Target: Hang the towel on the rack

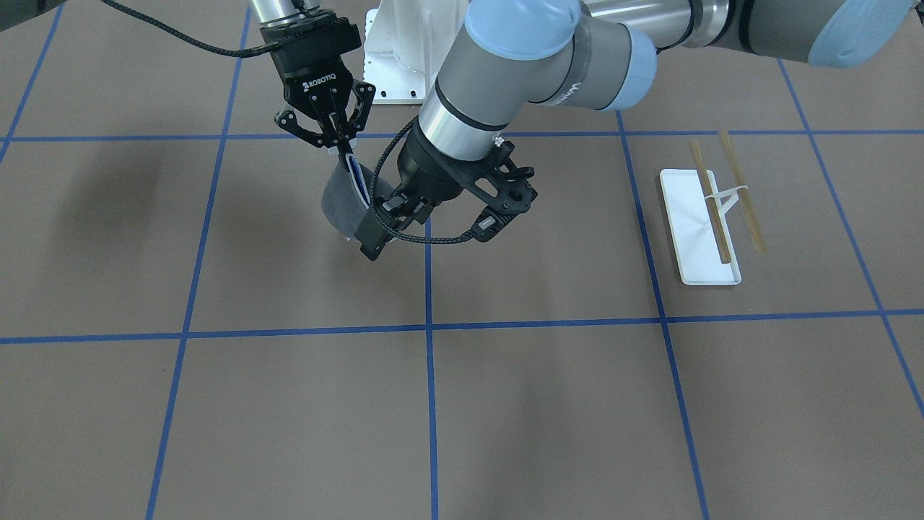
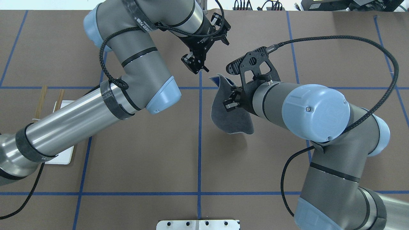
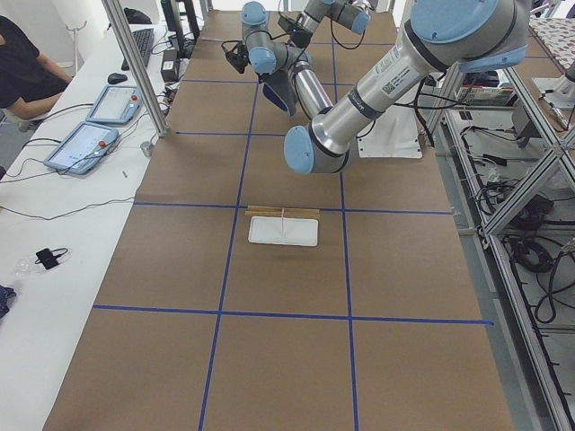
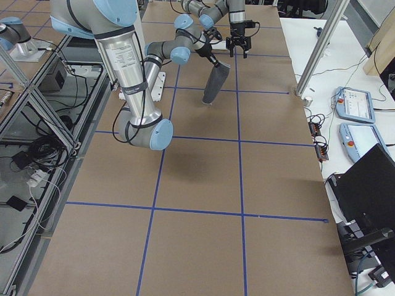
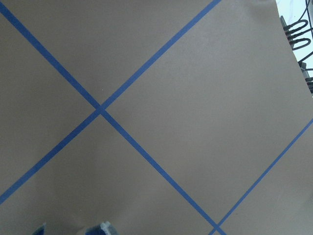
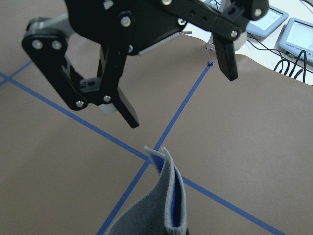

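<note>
Towel (image 2: 231, 119) in right fingers (image 2: 228, 104), brown blue-taped table (image 1: 548, 404), white desk (image 3: 54, 206) alongside

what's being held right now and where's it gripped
The right gripper pinches the towel near its top edge; the rest hangs down. The left gripper is open beside it and holds nothing.

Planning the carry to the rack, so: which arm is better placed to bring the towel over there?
Probably the left. The rack stands on the robot's left side, far from the right gripper pinching the towel, and the open left gripper hovers by the towel's raised corner.
</note>
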`<control>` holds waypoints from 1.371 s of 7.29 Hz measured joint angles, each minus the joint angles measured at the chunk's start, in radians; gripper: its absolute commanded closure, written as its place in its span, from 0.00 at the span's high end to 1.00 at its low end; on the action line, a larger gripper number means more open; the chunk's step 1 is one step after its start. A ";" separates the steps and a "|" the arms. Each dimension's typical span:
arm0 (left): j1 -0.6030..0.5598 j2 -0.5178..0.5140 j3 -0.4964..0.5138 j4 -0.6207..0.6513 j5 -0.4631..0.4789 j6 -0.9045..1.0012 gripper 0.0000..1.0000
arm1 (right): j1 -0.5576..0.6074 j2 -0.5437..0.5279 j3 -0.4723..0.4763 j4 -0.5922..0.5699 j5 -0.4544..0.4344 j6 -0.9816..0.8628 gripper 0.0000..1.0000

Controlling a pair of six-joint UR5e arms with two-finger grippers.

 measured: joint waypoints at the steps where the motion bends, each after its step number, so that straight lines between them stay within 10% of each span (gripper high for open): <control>1: 0.007 -0.001 -0.001 0.000 -0.001 0.001 0.98 | 0.007 0.001 -0.002 -0.002 -0.005 -0.005 0.00; 3: 0.021 -0.005 -0.001 0.000 -0.001 0.001 0.97 | 0.023 0.006 -0.008 -0.002 -0.008 -0.007 0.00; 4: 0.031 -0.009 -0.001 0.000 -0.001 0.001 0.81 | 0.027 0.015 -0.015 -0.002 -0.008 -0.006 0.00; 6: 0.052 -0.020 0.000 0.000 0.003 0.001 0.10 | 0.029 0.049 -0.047 -0.003 -0.009 -0.005 0.00; 10: 0.061 -0.014 -0.007 -0.001 0.008 0.012 0.00 | 0.032 0.056 -0.051 -0.003 -0.005 -0.005 0.00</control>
